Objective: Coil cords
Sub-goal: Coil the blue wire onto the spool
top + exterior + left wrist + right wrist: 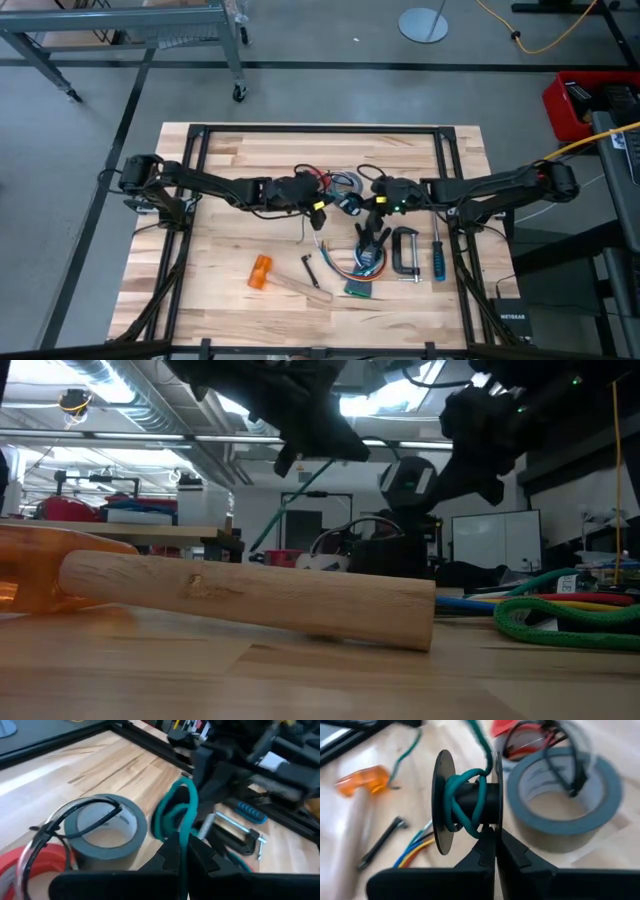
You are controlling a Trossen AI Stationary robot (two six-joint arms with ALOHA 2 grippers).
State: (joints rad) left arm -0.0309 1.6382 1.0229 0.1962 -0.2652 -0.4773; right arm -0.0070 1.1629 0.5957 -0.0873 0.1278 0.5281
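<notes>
**Green cord partly wound on the spool, most of the job still ahead**

Nearest in the right wrist view, the right gripper (pixel 495 837) has its fingers closed on the rim of a small black spool (pixel 465 802), holding it up off the table. A green cord (pixel 467 795) is wrapped round the spool's core in a few loose, crossing turns, and its free length runs up and away from the spool. In the left wrist view the left gripper (pixel 184 852) is clenched on that same green cord, which passes between its fingers and loops up toward the other arm. So the cord is held between the two grippers above the middle of the table (pixel 220 190).

I'd judge the winding as only begun: a handful of turns sit on the core, uneven and not snug, and a visible stretch of cord is still free. The green loop lying on the table in the low view is separate from this cord.

Just beyond the spool sits a grey tape roll (pixel 570 805) with thin dark cords (pixel 560 765) draped across it, uncoiled, and a red roll (pixel 20 865) beside it. Farther off lie a wooden-handled mallet (pixel 290 285) with an orange head, a C-clamp (pixel 405 252) and a blue-handled screwdriver (pixel 437 258).
</notes>
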